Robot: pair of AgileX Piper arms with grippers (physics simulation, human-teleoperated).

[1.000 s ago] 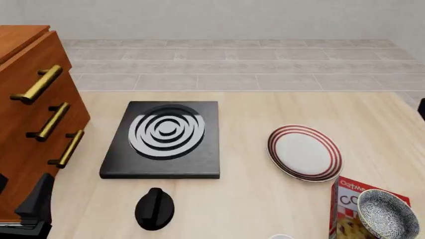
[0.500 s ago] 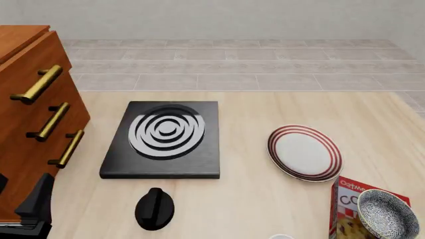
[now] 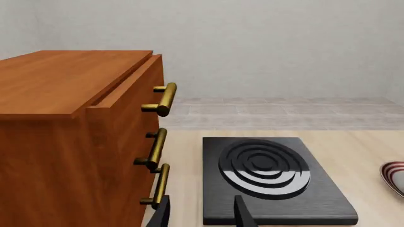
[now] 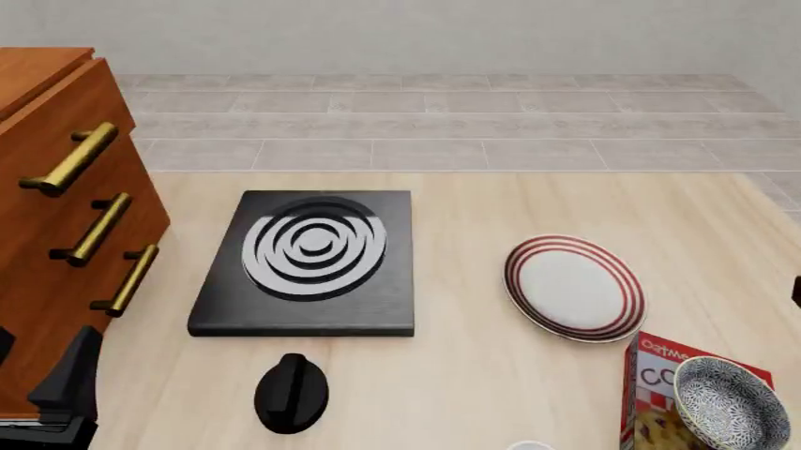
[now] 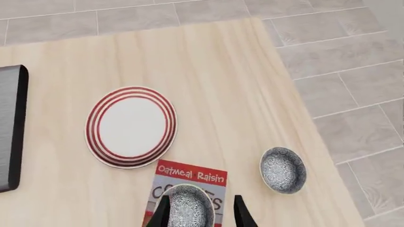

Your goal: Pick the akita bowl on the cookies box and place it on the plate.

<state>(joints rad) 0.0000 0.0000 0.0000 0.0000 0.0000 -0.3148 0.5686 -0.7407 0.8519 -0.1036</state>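
Akita bowl [image 5: 187, 210] below open hand [image 5: 200, 213] fingers

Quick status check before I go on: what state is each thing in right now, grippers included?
akita bowl: upright on the cookies box, not gripped
second speckled bowl: upright on the table, beside the box
plate: empty, flat
stove: nothing on it
black knob: loose on the table
cabinet: drawers shut
left gripper: open, empty
right gripper: open, fingers above the akita bowl
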